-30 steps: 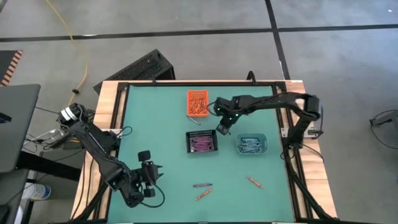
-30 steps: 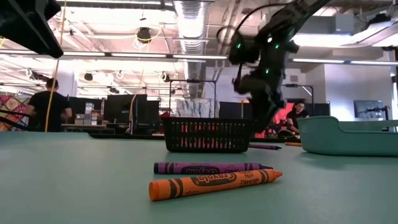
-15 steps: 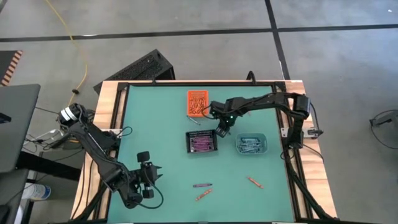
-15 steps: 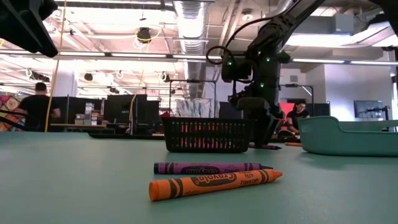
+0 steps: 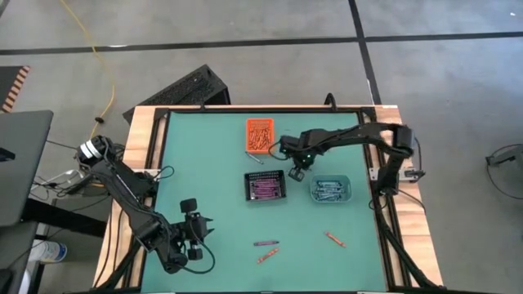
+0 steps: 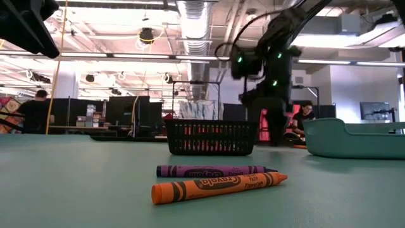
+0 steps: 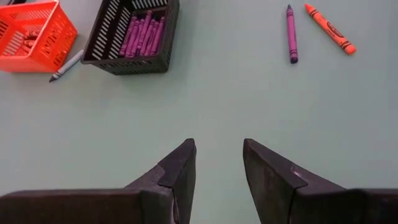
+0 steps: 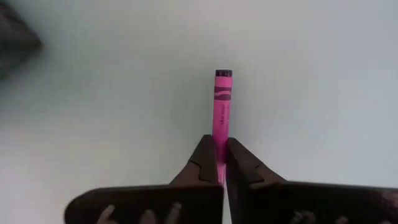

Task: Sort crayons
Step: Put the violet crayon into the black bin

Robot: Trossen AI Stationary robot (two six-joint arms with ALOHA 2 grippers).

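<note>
Pink-purple wax in a paper sleeve: that is what my right claw (image 8: 221, 163) is pinching, fingers pressed together on one end of a crayon (image 8: 222, 106) so the rest of the stick juts out past the fingertips. In the high view that claw (image 5: 297, 173) sits between the black mesh bin (image 5: 265, 187) and the teal bin (image 5: 330, 189), a little to the far side of both, with the orange bin (image 5: 261, 135) farther off to its left.

I judge the crayon light and stiff but brittle; a hard squeeze or a knock against a bin wall could snap it, and the paper wrapper gives better purchase than bare wax. Held by one end it may pivot between my fingers, so a grip nearer the middle would be steadier. Its colour matches the purple sticks lying in the mesh bin.

My left claw (image 7: 217, 165) waits over the near left of the counter (image 5: 212, 212), fingers spread and holding nothing. Loose crayons lie on the near side: a purple one (image 5: 265, 243) beside an orange one (image 5: 267, 256), and another orange one (image 5: 333, 238) to the right.
</note>
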